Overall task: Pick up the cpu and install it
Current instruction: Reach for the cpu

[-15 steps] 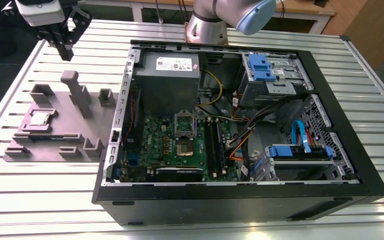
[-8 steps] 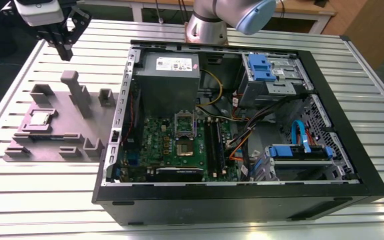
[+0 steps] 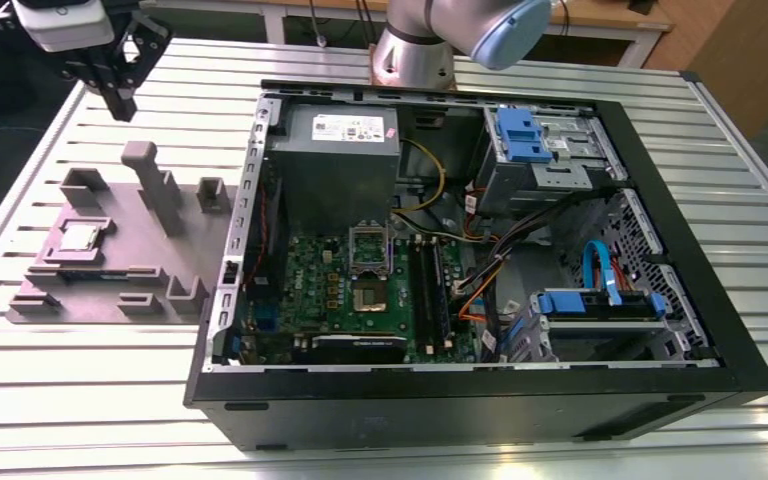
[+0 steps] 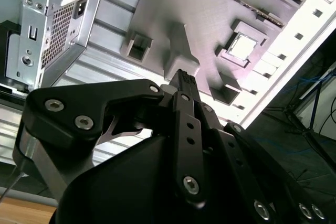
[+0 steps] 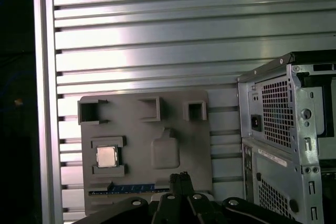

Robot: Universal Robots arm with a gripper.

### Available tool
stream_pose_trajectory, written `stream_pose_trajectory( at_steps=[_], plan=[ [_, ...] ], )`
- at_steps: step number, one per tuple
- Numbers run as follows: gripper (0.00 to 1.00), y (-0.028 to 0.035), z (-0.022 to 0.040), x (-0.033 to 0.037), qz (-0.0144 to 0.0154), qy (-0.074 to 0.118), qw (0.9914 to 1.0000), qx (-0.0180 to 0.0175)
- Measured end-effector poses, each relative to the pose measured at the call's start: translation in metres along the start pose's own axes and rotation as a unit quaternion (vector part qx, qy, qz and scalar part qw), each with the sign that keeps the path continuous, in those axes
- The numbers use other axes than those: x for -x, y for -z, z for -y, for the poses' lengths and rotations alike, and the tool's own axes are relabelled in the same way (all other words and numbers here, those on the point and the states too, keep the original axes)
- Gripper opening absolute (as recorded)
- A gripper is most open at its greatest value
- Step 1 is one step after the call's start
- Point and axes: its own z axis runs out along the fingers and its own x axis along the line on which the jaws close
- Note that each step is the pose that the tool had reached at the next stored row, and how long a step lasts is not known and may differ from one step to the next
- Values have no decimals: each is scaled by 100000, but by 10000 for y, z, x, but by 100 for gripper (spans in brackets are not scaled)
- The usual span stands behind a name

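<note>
The cpu (image 3: 84, 236) is a small silvery square chip lying in a raised pocket on the grey fixture plate (image 3: 124, 275), at the exterior view's left beside the open computer case. It also appears in both wrist views, cpu (image 4: 242, 46) and cpu (image 5: 106, 156). My gripper (image 3: 120, 100) hangs high above the table's far left corner, well above and behind the plate, apart from the chip. Its black fingers (image 4: 184, 80) are pressed together, shut with nothing between them. The motherboard's metal socket frame (image 3: 368, 250) lies inside the case.
The open black computer case (image 3: 678, 230) holds a grey power supply (image 3: 337, 140), blue drive brackets (image 3: 524, 135) and loose cables (image 3: 491, 240). Tall grey posts (image 3: 144, 175) rise from the fixture plate. The slatted metal table (image 3: 91, 400) has an edge at the exterior view's left.
</note>
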Motion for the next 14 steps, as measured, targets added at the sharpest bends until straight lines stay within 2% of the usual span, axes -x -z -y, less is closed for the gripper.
stream_pose_trajectory(
  at_steps=[6,11,14],
  plan=[
    [10,-3,9,-115,114,11,100000,10],
    [10,-4,12,-156,388,23,99999,32],
    [10,-5,13,-171,412,20,99999,32]
  ],
)
